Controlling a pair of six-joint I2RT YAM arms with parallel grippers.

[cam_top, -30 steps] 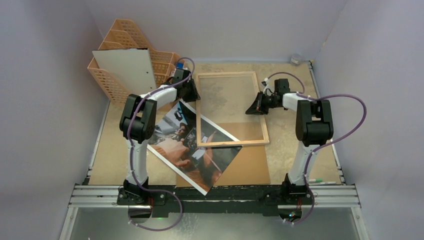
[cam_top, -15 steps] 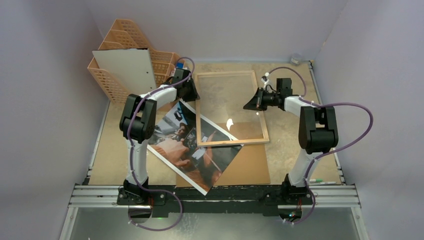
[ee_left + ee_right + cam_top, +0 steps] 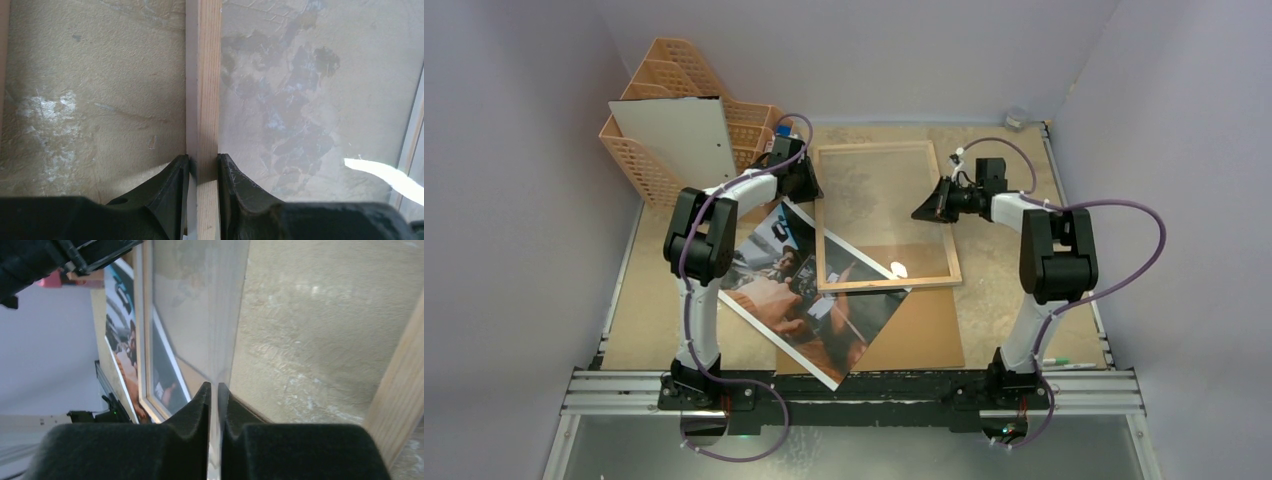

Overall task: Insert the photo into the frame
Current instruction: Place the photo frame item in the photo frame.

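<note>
Tan tabletop [image 3: 649, 295], frame [image 3: 209, 75] rail tight in left gripper [image 3: 204, 167], pane [image 3: 200, 305] edge tight in right gripper [image 3: 213, 390].

Right gripper [image 3: 214, 388] tight on clear pane [image 3: 200, 305]

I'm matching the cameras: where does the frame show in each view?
Top external: the frame sits centre, toward the far side.
Left wrist: its wood rail runs up the middle, clamped by the left end effector.
Right wrist: rail at right edge; right end effector pinches the clear pane.
Shared: the tan table.
</note>
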